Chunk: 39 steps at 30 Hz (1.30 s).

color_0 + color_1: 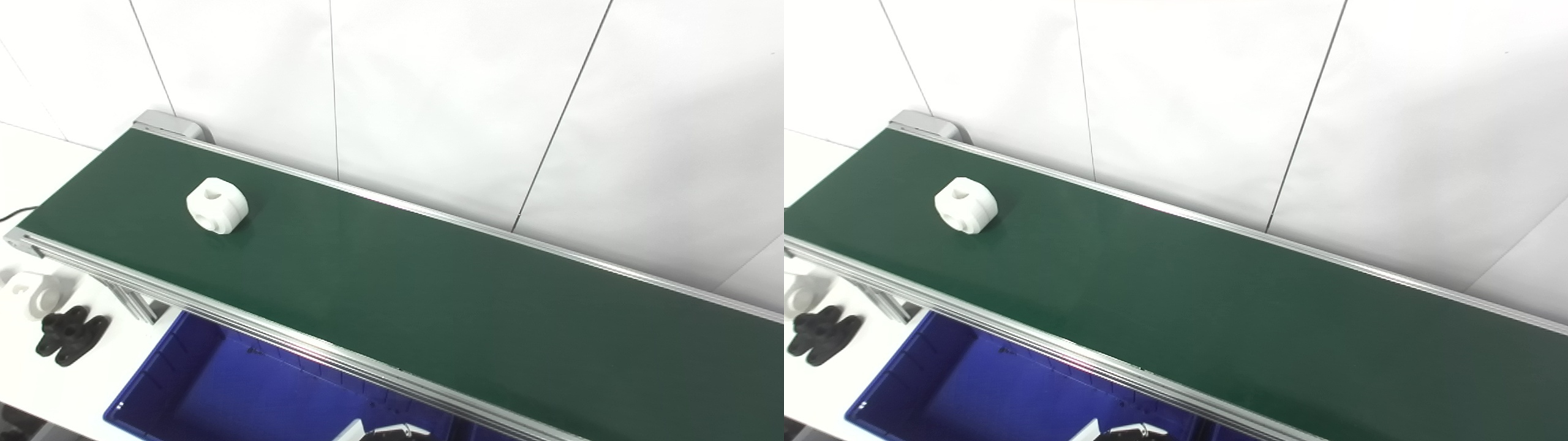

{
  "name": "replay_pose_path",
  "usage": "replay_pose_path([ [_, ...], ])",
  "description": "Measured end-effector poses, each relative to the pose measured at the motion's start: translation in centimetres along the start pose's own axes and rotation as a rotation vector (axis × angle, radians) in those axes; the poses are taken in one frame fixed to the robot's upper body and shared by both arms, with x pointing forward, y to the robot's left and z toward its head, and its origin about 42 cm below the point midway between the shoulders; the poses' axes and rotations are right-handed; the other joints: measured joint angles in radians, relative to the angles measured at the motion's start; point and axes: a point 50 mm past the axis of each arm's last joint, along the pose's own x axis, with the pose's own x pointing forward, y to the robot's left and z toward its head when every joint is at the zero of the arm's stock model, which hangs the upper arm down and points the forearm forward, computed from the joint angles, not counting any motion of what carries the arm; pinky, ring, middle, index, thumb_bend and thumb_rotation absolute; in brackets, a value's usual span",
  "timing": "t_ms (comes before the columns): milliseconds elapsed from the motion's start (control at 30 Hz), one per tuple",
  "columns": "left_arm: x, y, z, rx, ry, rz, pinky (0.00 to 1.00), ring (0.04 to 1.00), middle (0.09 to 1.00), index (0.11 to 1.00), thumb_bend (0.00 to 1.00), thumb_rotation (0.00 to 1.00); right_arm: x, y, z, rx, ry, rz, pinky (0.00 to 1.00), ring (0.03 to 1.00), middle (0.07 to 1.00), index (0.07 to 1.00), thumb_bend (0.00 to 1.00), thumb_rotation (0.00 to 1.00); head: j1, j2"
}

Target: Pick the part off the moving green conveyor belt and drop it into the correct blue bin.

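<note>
— Lying on the matte green belt (429, 294), toward its far left end: a white part (217, 205), smooth, rounded, blocky, with a notch on top and a round bore in the near face.
— Long axis?
— Roughly across the belt, bore facing the near rail.
— Below the rail?
— Glossy blue bin (184, 380), ribbed walls. Left of it, a black lobed part (70, 335) and another white piece (33, 293).
— Hands?
— Only a sliver at the bottom edge (392, 432); grip impossible to tell.
</note>
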Motion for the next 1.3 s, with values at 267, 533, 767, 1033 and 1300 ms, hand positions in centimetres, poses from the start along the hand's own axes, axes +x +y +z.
replay_pose_path([
  [267, 0.3, 0.3, 0.0, 0.01, -0.012, 0.005, 0.62, 0.713, 0.761, 0.723, 0.68, 0.13, 0.2, 0.0, -0.1, 0.014, 0.016, -0.016, 0.69, 0.775, 0.804, 0.814, 0.78, 0.4, 0.012, -0.025],
  [533, 0.6, 1.2, 1.8, 0.0, -0.084, 0.052, 0.58, 0.696, 0.756, 0.724, 0.68, 0.16, 0.4, 0.2, -0.1, 0.027, 0.024, -0.025, 0.68, 0.766, 0.796, 0.808, 0.77, 0.39, 0.0, -0.011],
  [767, 1.4, 2.4, 5.1, -0.029, -0.211, 0.157, 0.55, 0.663, 0.74, 0.725, 0.69, 0.2, 0.5, 0.3, -0.2, 0.002, 0.009, -0.024, 0.66, 0.752, 0.79, 0.812, 0.77, 0.44, 0.028, -0.005],
  [1033, 2.0, 5.0, 7.2, -0.016, -0.304, 0.254, 0.59, 0.696, 0.773, 0.764, 0.68, 0.17, 0.6, 0.1, -0.3, -0.008, 0.003, -0.021, 0.65, 0.752, 0.79, 0.819, 0.78, 0.43, 0.049, 0.0],
  [1300, 3.7, 8.7, 8.6, 0.046, -0.363, 0.28, 0.62, 0.72, 0.785, 0.777, 0.76, 0.27, 0.8, -0.3, -0.6, -0.015, 0.009, -0.026, 0.64, 0.753, 0.796, 0.827, 0.78, 0.48, 0.089, 0.003],
])
